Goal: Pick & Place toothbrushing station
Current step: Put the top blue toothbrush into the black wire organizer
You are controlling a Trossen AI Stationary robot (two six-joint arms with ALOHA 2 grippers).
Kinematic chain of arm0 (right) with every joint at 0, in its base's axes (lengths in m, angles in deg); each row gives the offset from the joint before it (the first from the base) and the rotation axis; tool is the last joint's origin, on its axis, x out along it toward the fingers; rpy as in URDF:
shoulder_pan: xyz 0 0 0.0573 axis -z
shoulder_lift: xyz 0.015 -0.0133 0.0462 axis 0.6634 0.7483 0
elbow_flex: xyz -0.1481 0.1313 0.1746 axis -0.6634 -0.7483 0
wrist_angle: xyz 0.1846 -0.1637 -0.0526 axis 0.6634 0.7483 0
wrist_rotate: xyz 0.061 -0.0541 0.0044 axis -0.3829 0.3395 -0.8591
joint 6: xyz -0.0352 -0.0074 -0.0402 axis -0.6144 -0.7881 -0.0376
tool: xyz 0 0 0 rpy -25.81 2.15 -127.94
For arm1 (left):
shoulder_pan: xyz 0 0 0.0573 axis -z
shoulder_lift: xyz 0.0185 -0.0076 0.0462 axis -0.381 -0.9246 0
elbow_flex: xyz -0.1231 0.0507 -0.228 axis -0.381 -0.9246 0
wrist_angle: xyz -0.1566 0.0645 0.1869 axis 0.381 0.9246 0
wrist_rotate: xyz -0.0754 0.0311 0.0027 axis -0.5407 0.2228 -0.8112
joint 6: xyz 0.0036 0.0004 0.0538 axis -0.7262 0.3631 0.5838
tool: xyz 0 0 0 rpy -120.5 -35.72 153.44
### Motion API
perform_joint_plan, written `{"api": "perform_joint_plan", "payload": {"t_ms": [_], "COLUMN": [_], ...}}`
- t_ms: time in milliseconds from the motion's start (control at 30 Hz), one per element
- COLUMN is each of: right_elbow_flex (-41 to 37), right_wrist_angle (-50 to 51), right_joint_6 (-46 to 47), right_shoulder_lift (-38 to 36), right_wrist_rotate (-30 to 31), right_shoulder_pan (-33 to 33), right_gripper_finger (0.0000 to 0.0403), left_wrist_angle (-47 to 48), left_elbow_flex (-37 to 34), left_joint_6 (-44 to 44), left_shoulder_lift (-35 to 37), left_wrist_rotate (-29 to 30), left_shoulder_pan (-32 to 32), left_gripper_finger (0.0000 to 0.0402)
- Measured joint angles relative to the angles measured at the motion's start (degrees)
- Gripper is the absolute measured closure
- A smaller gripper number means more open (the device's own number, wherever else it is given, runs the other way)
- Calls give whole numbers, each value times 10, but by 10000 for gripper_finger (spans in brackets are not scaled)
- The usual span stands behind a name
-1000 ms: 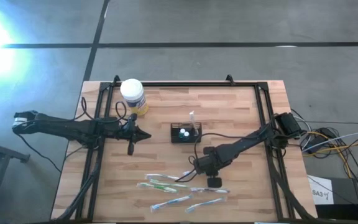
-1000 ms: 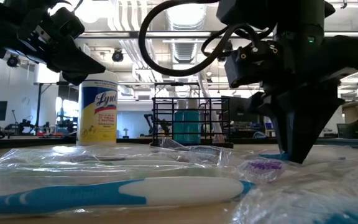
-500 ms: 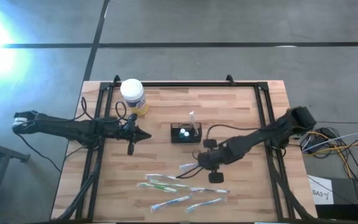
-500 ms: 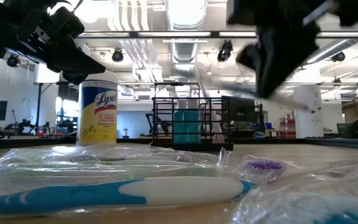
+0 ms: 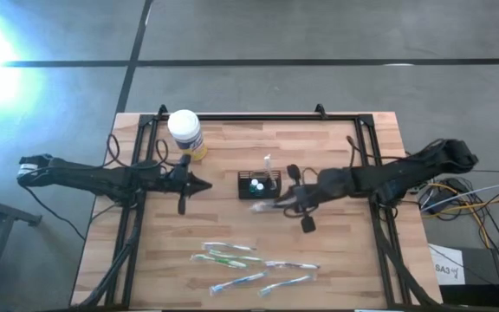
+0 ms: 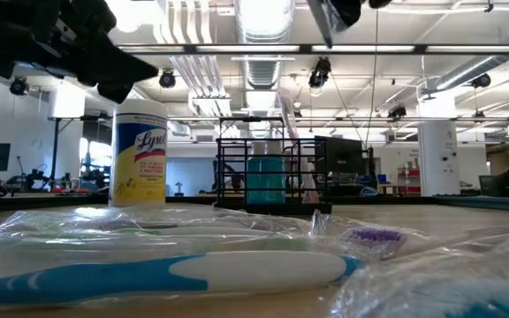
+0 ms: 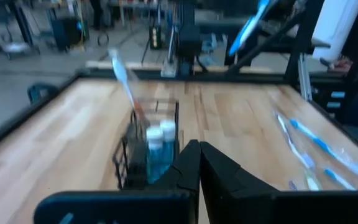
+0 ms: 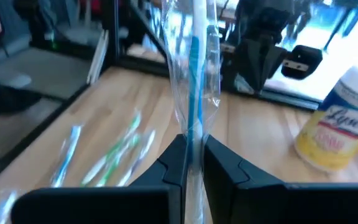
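- Our right fingers (image 8: 188, 163) are pinched on a wrapped toothbrush (image 8: 194, 81): light, crinkly, slippery film over a stiff handle.
- It hangs just beside the toothbrushing station (image 5: 258, 185), a rigid black wire-mesh box mid-tabletop; we would grip its rim.
- Our left fingers (image 7: 199, 163) are clenched empty, near the left edge.

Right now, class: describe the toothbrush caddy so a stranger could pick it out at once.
Start at the wooden table and find its middle. There stands the caddy, a small black wire-mesh box with blue bottles in it. Unlike the round yellow-labelled jar near the back left corner, it is square and see-through.
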Motion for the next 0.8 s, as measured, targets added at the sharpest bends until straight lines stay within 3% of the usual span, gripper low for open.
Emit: {"api": "perform_joint_plan", "payload": {"t_ms": [133, 367, 633, 800], "right_elbow_flex": [-67, -111, -77, -43], "right_wrist_angle": [-134, -263, -288, -320], "right_joint_6": [-15, -34, -36, -33], "right_shoulder_lift": [7, 47, 117, 165], "right_wrist_rotate": [-15, -6, 22, 22], "right_shoulder_pan": [29, 39, 41, 43], "right_gripper_finger": [374, 374, 374, 374], "left_wrist_angle": [-40, -53, -147, -155], "left_elbow_flex": [0, 0, 1, 32], "left_joint_6": [5, 44, 38, 49], "left_shoulder_lift": [0, -3, -33, -77], "left_wrist_rotate": [2, 16, 18, 11], "left_shoulder_pan": [0, -1, -1, 0], "left_gripper_finger": [392, 381, 284, 229]}}
